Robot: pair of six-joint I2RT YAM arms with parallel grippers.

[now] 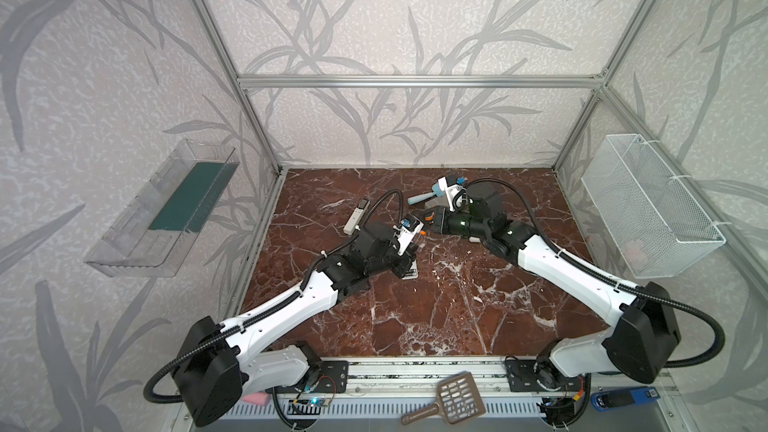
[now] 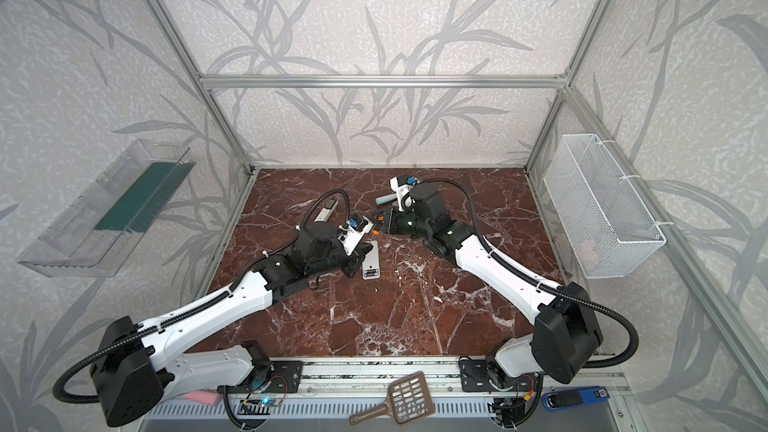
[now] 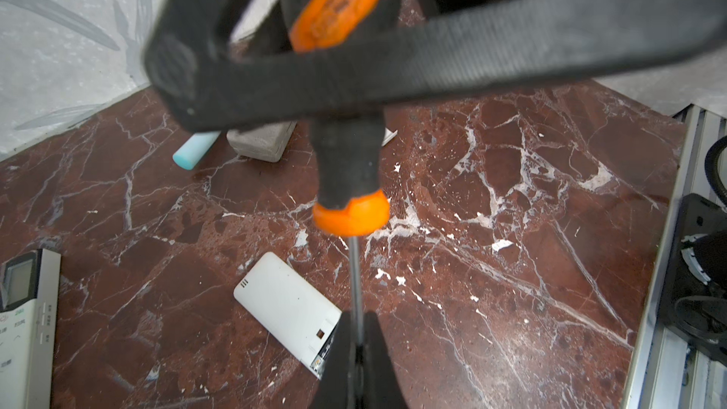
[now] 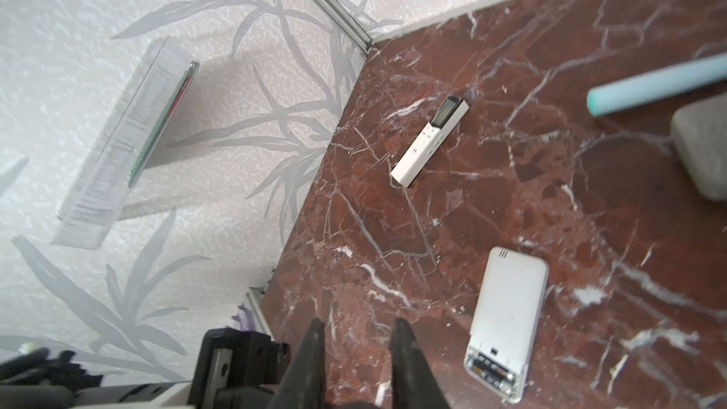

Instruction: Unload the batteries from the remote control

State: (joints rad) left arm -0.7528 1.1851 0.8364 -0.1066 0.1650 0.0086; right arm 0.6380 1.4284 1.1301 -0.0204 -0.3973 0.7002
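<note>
Red-brown marble tabletop. Bears: white remote, face down, battery bay open; slim display remote, well apart, rear-left of it; grey block and pale-blue rod, side by side, behind it.

You see brown slotted scoop on front rail, blue tool right of it, pink sponge far left. Clear bin on left wall, white mesh basket on right wall. Grey block beside teal handle at surface's far side.
</note>
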